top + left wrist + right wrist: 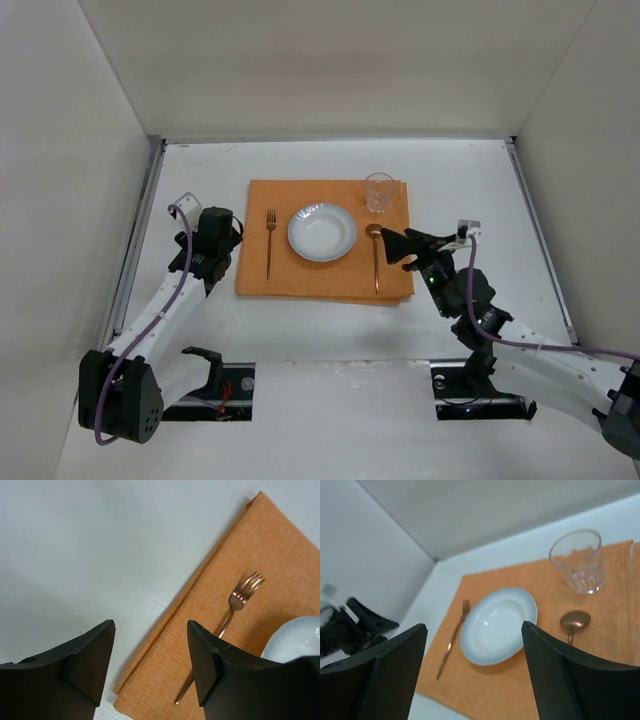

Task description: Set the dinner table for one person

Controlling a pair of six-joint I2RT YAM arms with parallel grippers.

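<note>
On the white dinner table lies an orange mat. It carries a copper fork, a white plate, a copper spoon and a clear glass at its far right corner. My left gripper hovers at the mat's left edge, open and empty; its wrist view shows the fork ahead. My right gripper is open and empty, just right of the spoon. Its wrist view looks over the plate, spoon and glass.
White walls enclose the table on the left, the back and the right. Metal edge strips run along the table's sides. Both arm bases sit at the near edge. The left arm shows in the right wrist view.
</note>
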